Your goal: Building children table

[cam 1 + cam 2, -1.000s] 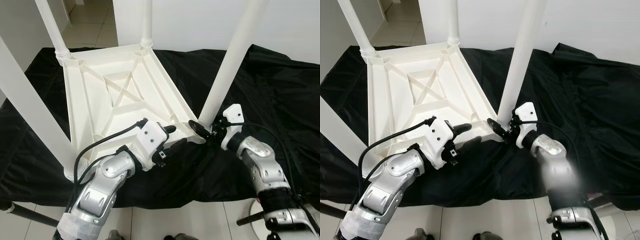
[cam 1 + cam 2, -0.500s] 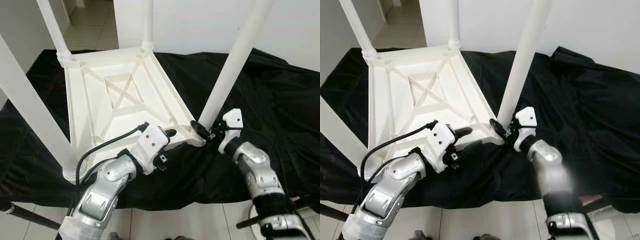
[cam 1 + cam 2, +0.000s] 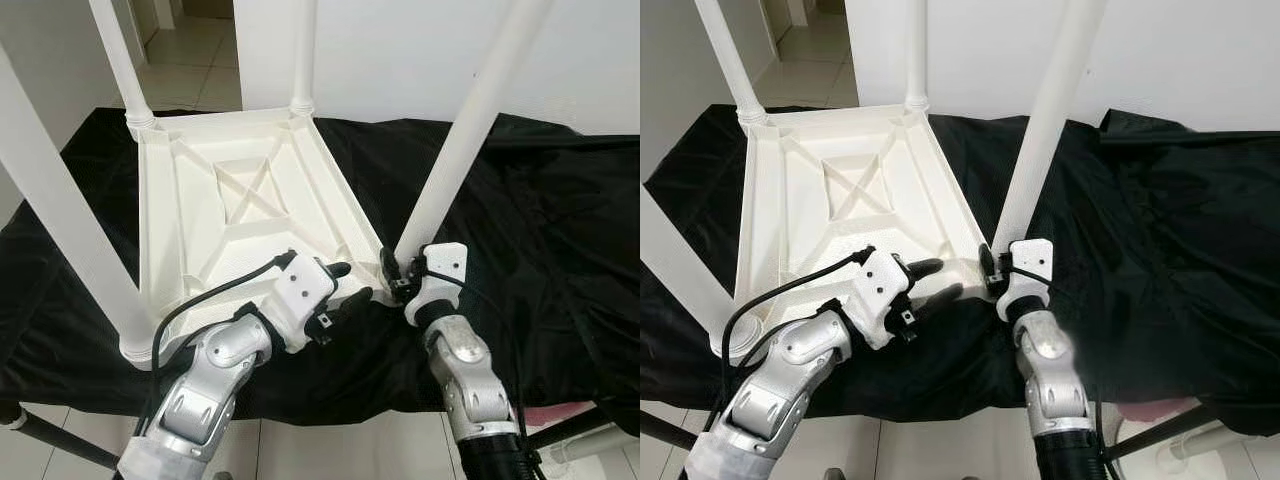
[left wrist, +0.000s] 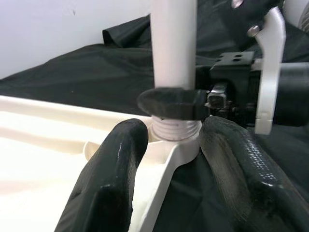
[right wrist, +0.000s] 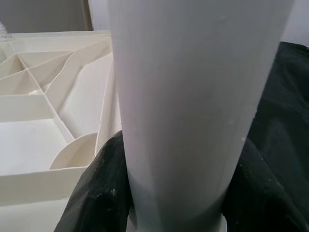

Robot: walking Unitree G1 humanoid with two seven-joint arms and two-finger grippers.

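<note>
Between the right gripper's (image 3: 393, 268) fingers stands the near-right leg (image 3: 462, 142), clamped low down, just above its threaded foot. Right wrist view confirms: one finger (image 5: 99, 193) on each side of the white shaft, both pressed to it.

Left gripper (image 3: 935, 280) open, fingers spread, straddling the same corner of the top (image 3: 240, 215). In the left wrist view its fingers (image 4: 113, 179) sit either side of the socket (image 4: 176, 133), one over the white rim, one over the cloth; neither looks to be squeezing.

Top lies upside down, ribbed underside up, corner nearest both grippers. Four legs stand in the corners: one in the right gripper, one beyond it at the far corner (image 3: 303, 55), one far to the left (image 3: 122, 60), one near-left beside the left arm (image 3: 60, 205).

Step in hand, as I judge: seating or screwing the last leg into its socket. Threads show above the socket in the left wrist view, so likely not fully home. Next move calls for a twist about the leg's axis from the right gripper, kept plumb, while the left braces the corner so the top does not spin or slide on the cloth. Risk: cross-threading if the leg leans.

Surface: black cloth (image 3: 540, 220), wrinkled, draped over a low platform; a dark frame leg shows below its front edge. Pale tiled floor (image 3: 190, 70) beyond, white wall (image 3: 400, 50) behind, a doorway or passage at the far left.
</note>
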